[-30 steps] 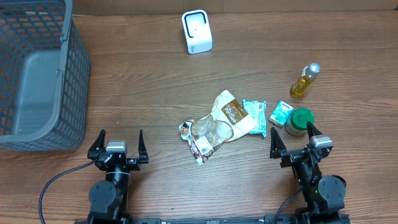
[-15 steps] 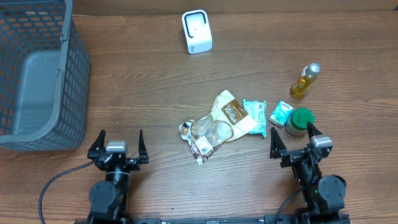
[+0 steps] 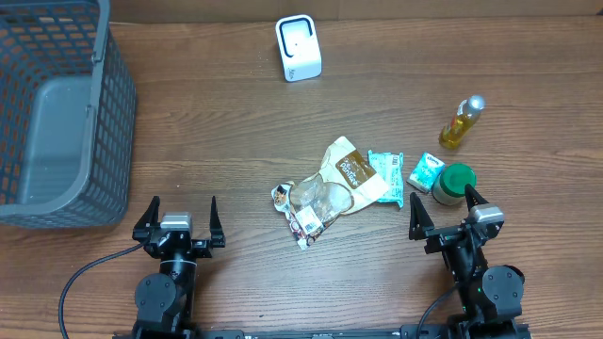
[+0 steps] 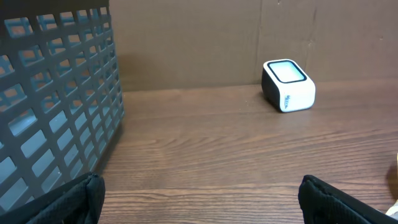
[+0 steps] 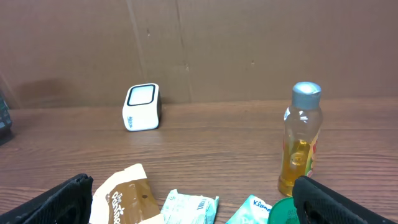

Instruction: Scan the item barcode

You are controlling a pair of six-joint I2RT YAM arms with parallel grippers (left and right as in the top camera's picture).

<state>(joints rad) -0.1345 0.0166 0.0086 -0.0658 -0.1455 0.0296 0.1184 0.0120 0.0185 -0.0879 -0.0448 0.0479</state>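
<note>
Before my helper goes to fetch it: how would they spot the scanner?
Start at the grey basket on the table's left. Follow the far edge right to the scanner, standing alone. It is the only white box, well apart from the packets and bottle.

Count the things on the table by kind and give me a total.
Basket: 1
Scanner: 1
Bottle: 1
Jar: 1
Snack bag: 1
Tissue pack: 1
Small carton: 1
Total: 7
</note>
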